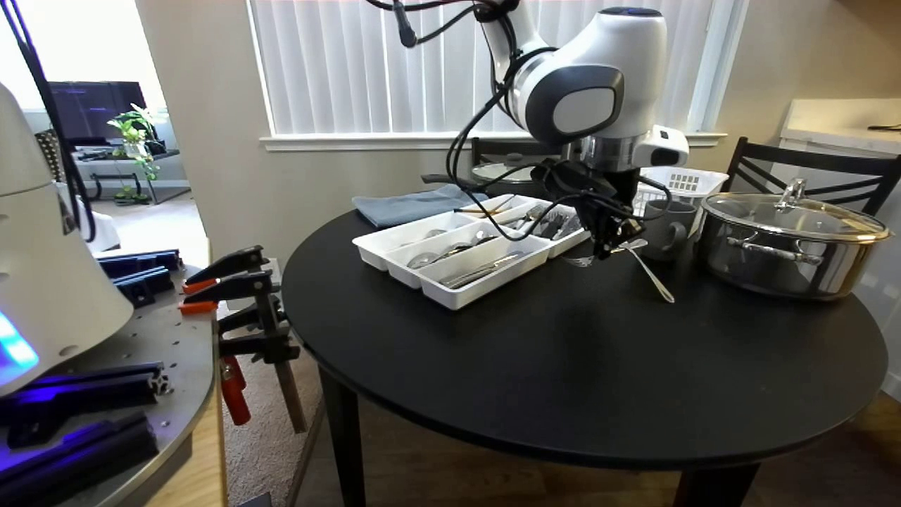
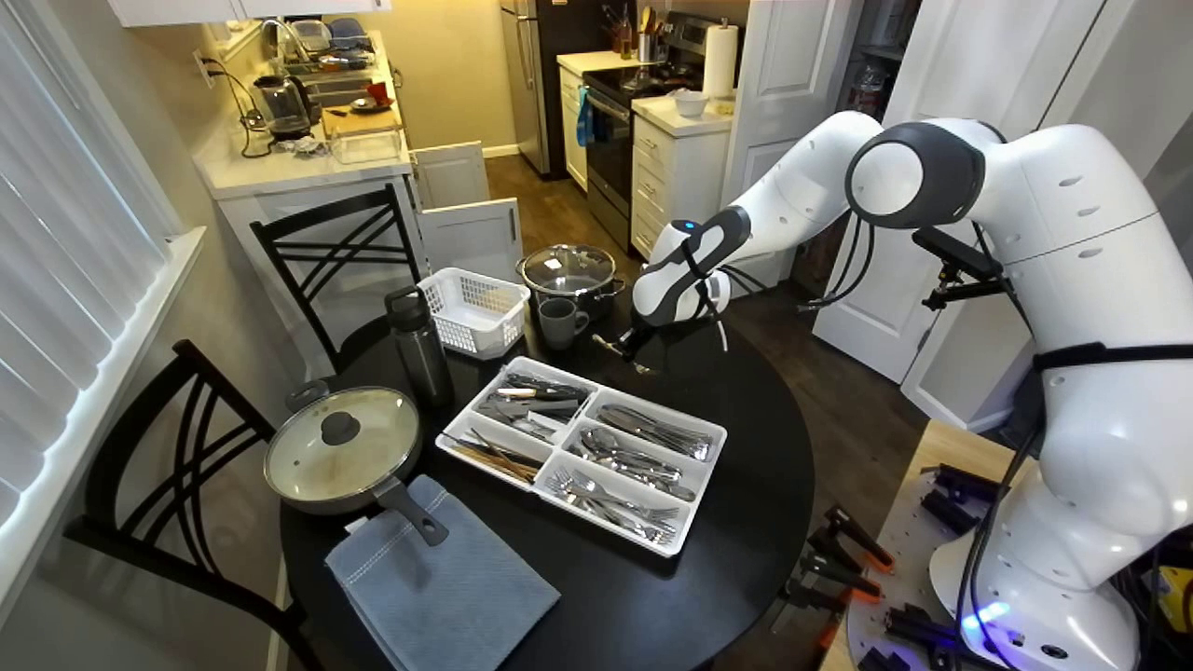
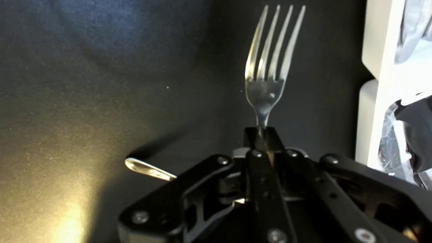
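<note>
White and divided into compartments, a cutlery tray (image 1: 501, 276) sits on a round black table (image 1: 563, 380). Just beside the tray, we see the black gripper (image 3: 263, 136) pinched around the handle of a silver fork (image 3: 265, 91), close below its head. The fork's four tines point away from the gripper; we cannot tell whether they touch the tabletop. Slightly farther from the tray lies another silver utensil (image 1: 654, 280), though we cannot tell which kind. Past that same side of the tray stand a grey mug (image 1: 658, 229) and, well apart from the tray, a steel pot (image 1: 788, 273) with a glass lid (image 1: 760, 213). Near one end of the tray, in an exterior view, we find a white basket (image 2: 471, 340) and a dark bottle (image 2: 427, 363). On the tray's opposite side from the gripper, a lidded pan (image 2: 345, 471) reaches its handle over a folded blue-grey cloth (image 2: 447, 582). Inside the tray, we make out more forks (image 2: 610, 505) and spoons (image 2: 626, 457) in neighbouring compartments.
</note>
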Tool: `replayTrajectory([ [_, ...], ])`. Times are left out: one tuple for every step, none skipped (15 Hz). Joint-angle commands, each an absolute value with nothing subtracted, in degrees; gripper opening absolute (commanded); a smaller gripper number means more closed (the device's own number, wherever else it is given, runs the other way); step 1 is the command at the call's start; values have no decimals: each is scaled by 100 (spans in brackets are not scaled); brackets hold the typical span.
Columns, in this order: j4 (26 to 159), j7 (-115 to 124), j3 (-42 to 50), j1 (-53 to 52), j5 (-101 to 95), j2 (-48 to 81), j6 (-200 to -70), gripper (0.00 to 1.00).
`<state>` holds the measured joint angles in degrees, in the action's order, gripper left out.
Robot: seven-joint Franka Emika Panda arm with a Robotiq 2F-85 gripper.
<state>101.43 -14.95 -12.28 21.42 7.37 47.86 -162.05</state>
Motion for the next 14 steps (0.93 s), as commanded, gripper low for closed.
replayTrajectory([
  [10530,-1701,-1325,2239,837,4452,-16196,1],
  [10561,-1731,-1351,2261,845,4436,-16189,1],
  [10603,-1738,-1356,2264,846,4411,-16187,1],
  [10645,-1748,-1365,2271,847,4393,-16173,1],
  [10703,-1760,-1372,2270,841,4367,-16164,1],
  [10782,-1796,-1389,2273,828,4331,-16164,1],
  [10862,-1851,-1420,2289,822,4303,-16177,1],
  [10928,-1895,-1448,2301,821,4281,-16184,1],
  [10979,-1937,-1475,2309,823,4260,-16181,1],
  [11025,-1975,-1507,2320,828,4236,-16173,1],
  [11087,-2035,-1571,2345,839,4192,-16160,1],
  [11168,-2099,-1634,2361,841,4127,-16148,1],
  [11297,-2182,-1725,2375,838,4032,-16170,1],
  [11420,-2235,-1792,2372,832,3927,-16185,1],
])
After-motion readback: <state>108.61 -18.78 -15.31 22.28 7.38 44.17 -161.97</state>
